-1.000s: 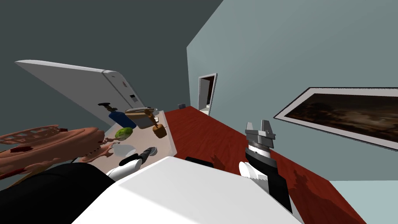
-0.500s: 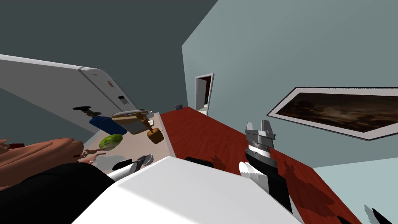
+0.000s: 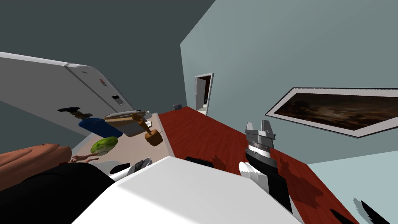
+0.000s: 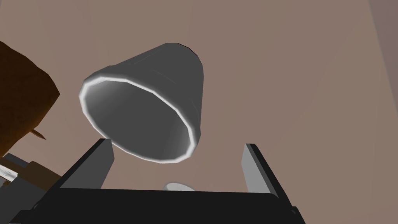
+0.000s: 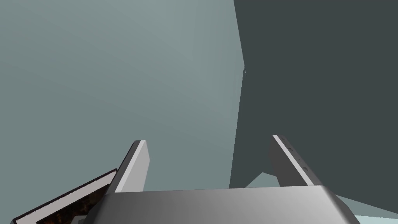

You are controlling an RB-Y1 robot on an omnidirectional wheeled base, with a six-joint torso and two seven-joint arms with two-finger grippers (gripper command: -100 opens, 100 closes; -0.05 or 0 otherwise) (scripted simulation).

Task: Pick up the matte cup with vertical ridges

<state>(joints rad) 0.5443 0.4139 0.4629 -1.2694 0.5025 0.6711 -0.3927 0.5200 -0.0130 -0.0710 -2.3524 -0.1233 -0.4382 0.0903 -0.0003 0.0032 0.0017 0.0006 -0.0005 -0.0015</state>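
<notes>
Cup [image 4: 147, 105], grey, on tan countertop [image 4: 311, 77], mouth facing left gripper [image 4: 177, 144], whose fingers stand spread just short of its rim; right gripper [image 3: 259, 125] raised apart, fingers likewise spread.

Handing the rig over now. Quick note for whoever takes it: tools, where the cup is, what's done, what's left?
Left tool: open, empty, over the beige counter, aimed down at the grey cup.
Cup: stands mouth up just ahead of the tool, not yet between the fingers; one finger is close to its rim. A brown wooden block sits near the cup on that side.
Right tool: open, empty, raised over the red floor.
Done: approach roughly lined up.
Left: advance to straddle the cup, shut, lift.
</notes>
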